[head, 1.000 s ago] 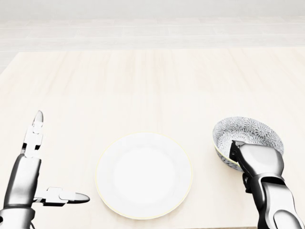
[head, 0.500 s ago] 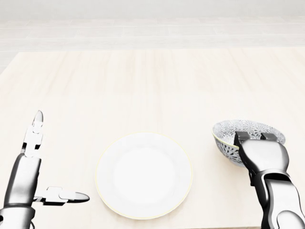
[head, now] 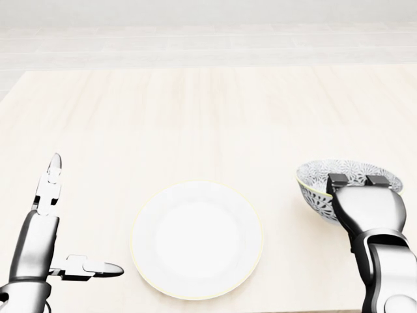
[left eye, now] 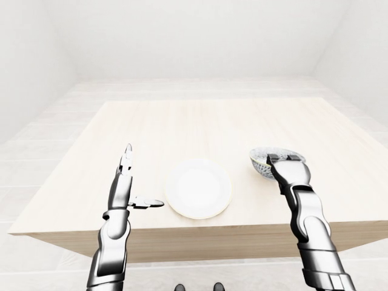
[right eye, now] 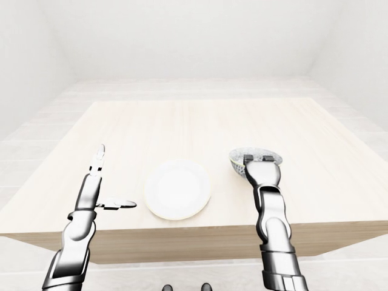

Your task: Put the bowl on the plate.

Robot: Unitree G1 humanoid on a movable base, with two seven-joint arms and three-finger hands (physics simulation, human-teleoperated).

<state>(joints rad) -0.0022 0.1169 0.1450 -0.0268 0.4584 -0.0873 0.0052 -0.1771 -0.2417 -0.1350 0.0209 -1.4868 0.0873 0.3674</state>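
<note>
A patterned grey-and-white bowl (head: 329, 182) sits at the right of the head view, its rim nearly level. My right hand (head: 355, 186) grips the bowl's near side, with two fingertips (head: 339, 180) hooked over the rim and the palm against the outer wall. Whether the bowl still touches the table is unclear. The empty white plate (head: 197, 239) lies flat at bottom centre, a short gap to the left of the bowl. My left hand (head: 81, 218) is open at bottom left, one finger pointing up and the thumb towards the plate, holding nothing.
Everything rests on a pale wooden table (head: 195, 111), whose near edge (left eye: 200, 229) runs just below the plate. White floor and walls surround it. No other objects are on the table.
The bowl has tipped from facing me to nearly level and shifted slightly right with my right hand, whose fingers now hook over the rim. Left hand and plate are unchanged.
</note>
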